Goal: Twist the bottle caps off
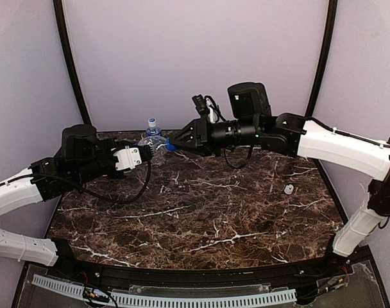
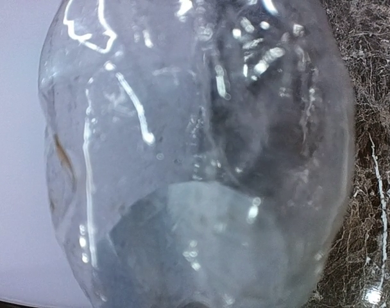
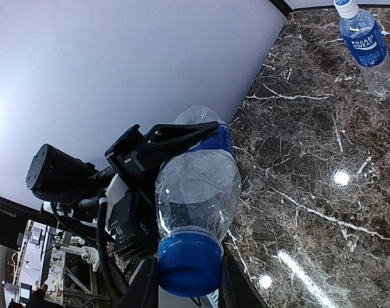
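A loose white cap [image 1: 288, 188] lies alone on the marble table [image 1: 201, 218] towards the right, well apart from both arms. Beyond it, above the far part of the table, the left gripper [image 1: 144, 154] clamps the body of a clear bottle [image 3: 198, 192], and the right gripper [image 1: 177, 144] is closed on its blue cap [image 3: 190, 263], one finger on each side. The bottle lies roughly level, its long axis running from gripper to gripper and the cap end facing the right arm. Just behind it, a blue-labelled bottle [image 1: 152, 131] stands upright (its white cap [image 3: 346, 8] on).
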Robot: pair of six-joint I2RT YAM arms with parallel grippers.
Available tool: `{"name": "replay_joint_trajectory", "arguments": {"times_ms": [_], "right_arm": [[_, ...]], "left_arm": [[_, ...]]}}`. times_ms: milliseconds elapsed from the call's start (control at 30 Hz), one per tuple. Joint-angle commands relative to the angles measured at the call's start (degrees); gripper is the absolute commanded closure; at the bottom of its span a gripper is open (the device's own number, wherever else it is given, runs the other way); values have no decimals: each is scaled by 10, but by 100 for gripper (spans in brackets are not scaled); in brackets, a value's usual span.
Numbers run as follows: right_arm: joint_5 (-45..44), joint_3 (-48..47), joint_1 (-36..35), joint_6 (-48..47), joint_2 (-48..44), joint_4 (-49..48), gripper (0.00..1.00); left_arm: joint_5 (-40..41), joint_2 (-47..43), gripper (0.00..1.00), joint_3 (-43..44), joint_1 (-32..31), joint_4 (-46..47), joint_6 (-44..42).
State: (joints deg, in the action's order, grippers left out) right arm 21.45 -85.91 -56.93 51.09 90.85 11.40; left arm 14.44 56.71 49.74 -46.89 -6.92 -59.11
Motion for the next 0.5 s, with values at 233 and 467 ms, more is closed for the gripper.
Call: {"name": "replay_joint_trajectory", "arguments": {"times_ms": [233,467], "right_arm": [[63,-43,-1,-75,31,10,100],[-77,-79,-100,-491,13,100,100]], "left_arm": [[-1,-6,69,-3,-3,13,10],[-127,-19,71,34,-4,-87,55]]}}
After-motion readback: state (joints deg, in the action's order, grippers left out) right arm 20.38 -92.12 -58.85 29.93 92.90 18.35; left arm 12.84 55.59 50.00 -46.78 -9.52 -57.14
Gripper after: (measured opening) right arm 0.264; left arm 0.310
